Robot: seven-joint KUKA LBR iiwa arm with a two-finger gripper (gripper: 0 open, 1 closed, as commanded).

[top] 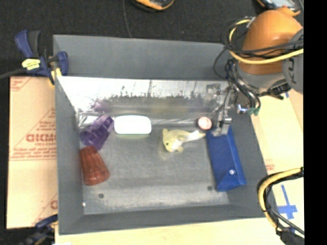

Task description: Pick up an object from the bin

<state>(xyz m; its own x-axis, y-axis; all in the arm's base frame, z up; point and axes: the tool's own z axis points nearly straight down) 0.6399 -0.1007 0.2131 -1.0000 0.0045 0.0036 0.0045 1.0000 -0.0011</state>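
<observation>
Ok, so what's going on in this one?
The arm reaches into the grey bin from the right. Its gripper is down near the back right corner, at the far end of a long blue box and beside a small pink round thing. Whether it has hold of anything cannot be told. A yellow toy-like thing, a white oval bar, a purple thing and a red cup on its side lie further left.

Robotics lab bench: grey metal bin (153, 219), cabled robot arm (268, 34).
</observation>
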